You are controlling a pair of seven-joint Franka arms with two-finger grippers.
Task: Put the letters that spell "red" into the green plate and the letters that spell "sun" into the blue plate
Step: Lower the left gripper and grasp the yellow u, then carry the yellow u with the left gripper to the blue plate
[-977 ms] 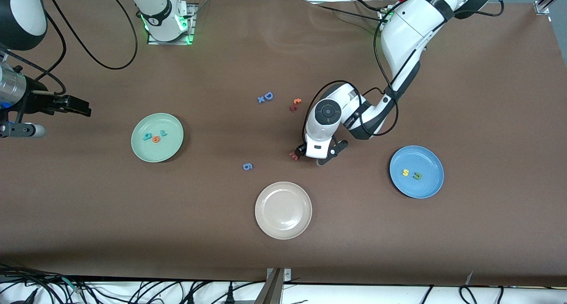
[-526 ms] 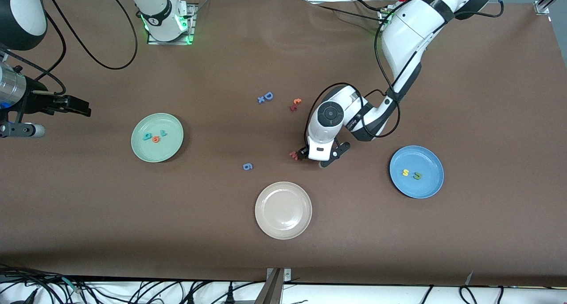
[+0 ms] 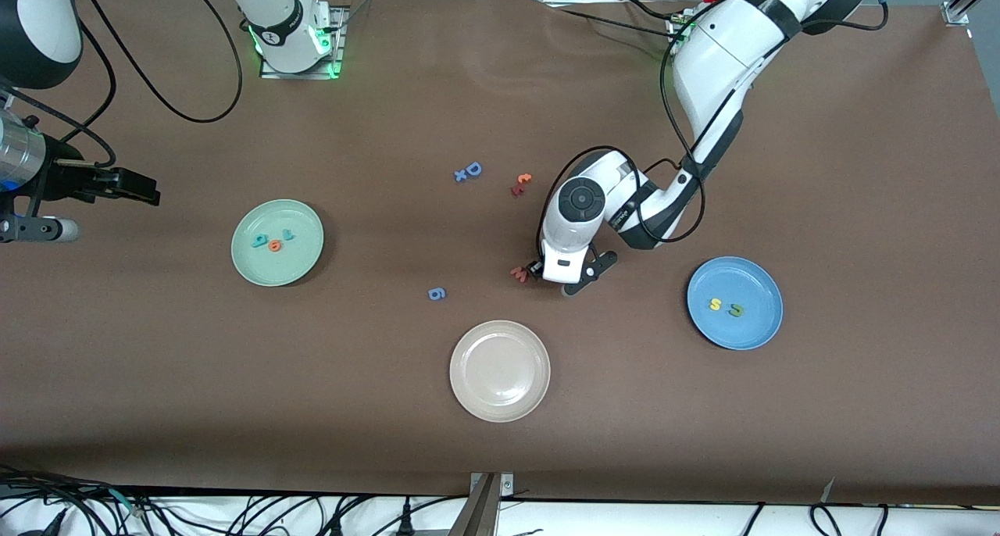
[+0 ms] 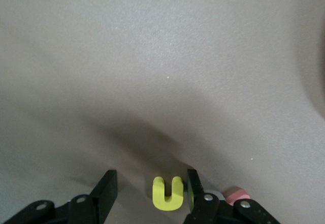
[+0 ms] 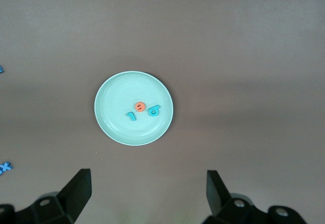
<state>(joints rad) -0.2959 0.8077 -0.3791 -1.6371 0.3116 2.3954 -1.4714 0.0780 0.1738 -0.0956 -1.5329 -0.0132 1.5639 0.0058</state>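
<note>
The yellow "u" (image 4: 167, 193) lies flat on the table between the fingers of my left gripper (image 4: 151, 182). One finger (image 4: 193, 183) touches it and a gap shows to the other, so the gripper is still open. In the front view the left gripper (image 3: 556, 278) is down at the table and hides the "u". The blue plate (image 3: 734, 329) holds a yellow "s" (image 3: 715, 304) and a dark green "n" (image 3: 735, 310). The green plate (image 3: 277, 270) holds the teal "r" (image 5: 132, 116), orange "e" (image 5: 139, 106) and teal "d" (image 5: 154, 111). My right gripper (image 3: 117, 186) waits open over the right arm's end of the table.
A red "w" (image 3: 518, 273) lies right beside the left gripper. A blue "9" (image 3: 437, 293) and a beige-white plate (image 3: 500, 407) lie nearer the front camera. A blue "D" with an "x" (image 3: 469, 171) and small orange and red letters (image 3: 522, 183) lie farther back.
The left gripper's fingers have closed in around the yellow "u", and the hand shifted slightly. The right arm has not moved.
</note>
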